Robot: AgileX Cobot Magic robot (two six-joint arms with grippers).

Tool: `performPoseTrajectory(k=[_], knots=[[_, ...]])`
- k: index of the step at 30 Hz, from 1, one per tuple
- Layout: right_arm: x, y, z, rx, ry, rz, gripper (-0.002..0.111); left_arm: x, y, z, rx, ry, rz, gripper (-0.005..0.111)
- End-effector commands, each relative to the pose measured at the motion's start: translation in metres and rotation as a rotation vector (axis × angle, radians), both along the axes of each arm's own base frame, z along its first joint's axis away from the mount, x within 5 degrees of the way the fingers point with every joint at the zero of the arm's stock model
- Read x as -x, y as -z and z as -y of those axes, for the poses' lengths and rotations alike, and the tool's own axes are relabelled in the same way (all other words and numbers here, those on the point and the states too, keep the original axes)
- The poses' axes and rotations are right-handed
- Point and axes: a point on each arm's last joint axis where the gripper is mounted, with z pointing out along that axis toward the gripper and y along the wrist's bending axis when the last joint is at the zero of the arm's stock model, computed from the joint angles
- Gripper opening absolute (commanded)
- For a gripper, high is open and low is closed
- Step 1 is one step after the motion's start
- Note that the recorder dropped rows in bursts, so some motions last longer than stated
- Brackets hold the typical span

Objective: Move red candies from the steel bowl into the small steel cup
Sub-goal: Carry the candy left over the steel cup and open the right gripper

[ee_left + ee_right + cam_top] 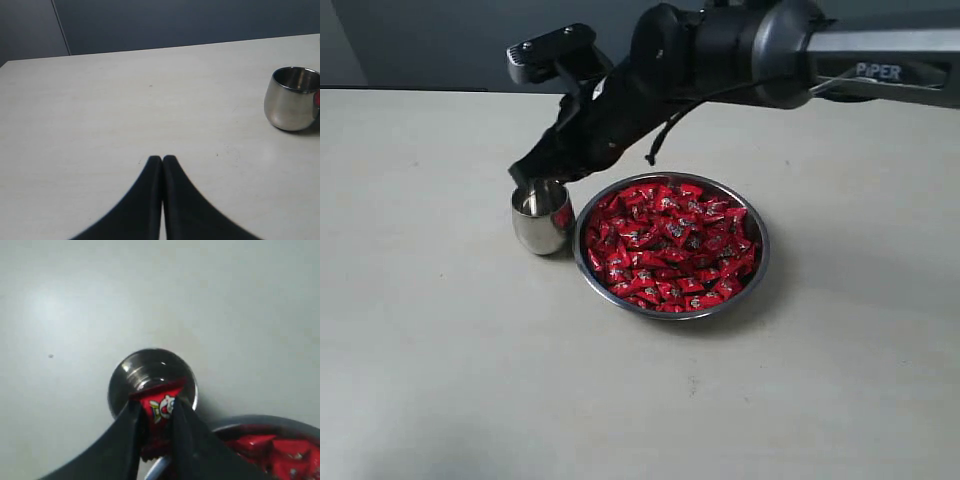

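Closest to the right wrist camera, your right fingers [131, 440] are clamped on 1 red candy [161, 407], and they hold it directly over the mouth of the small steel cup [145, 371]. From the exterior view the fingertips hang just above the cup's rim, not inside it. So, in my judgement, the step in hand is the release. The next move calls only for opening the fingers, with the candy kept centred so that it drops into the narrow mouth and does not hit the rim.

Your left fingers [150, 200] are closed together with nothing between them, high over the bare bench [440, 350], well apart from the cup.

The held candy is shiny red with a small white mark facing up. The other red candies [670, 245] fill the steel bowl [670, 314], which stands just beside the cup. I see no candy inside the cup, though the held one hides part of it.
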Motion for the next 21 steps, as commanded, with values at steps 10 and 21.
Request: performPoseTrajectory(k=[10, 21], knots=[[-0.006, 0.029, -0.020, 0.040, -0.033, -0.033, 0.004, 0.000, -0.003, 0.000, -0.001, 0.005, 0.018, 0.000], [-0.008, 0.027, -0.021, 0.025, -0.025, -0.009, 0.034, 0.000, -0.003, 0.000, -0.001, 0.005, 0.018, 0.000]])
